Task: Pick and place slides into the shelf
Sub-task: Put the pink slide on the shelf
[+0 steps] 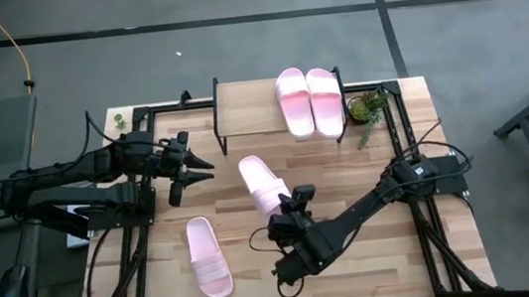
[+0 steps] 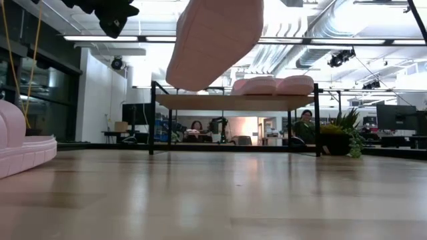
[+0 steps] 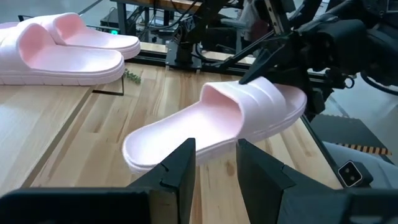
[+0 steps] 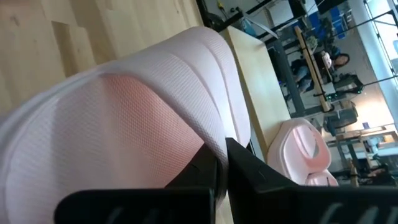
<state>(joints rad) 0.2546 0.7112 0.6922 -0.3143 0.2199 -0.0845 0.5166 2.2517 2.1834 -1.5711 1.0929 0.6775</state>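
My right gripper (image 1: 294, 208) is clamped on the strap end of a slide (image 1: 262, 183), held off the table so it clears the shelf (image 1: 245, 111) top beside the two already there; left gripper (image 1: 190, 167) half-open, empty, waiting.

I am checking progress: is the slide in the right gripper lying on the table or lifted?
Lifted: the low view shows the slide in the air above the table.

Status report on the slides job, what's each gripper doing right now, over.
Right gripper shut on third slide, lifted. Left gripper part open, empty. Two slides on shelf, one on table. Path clear.
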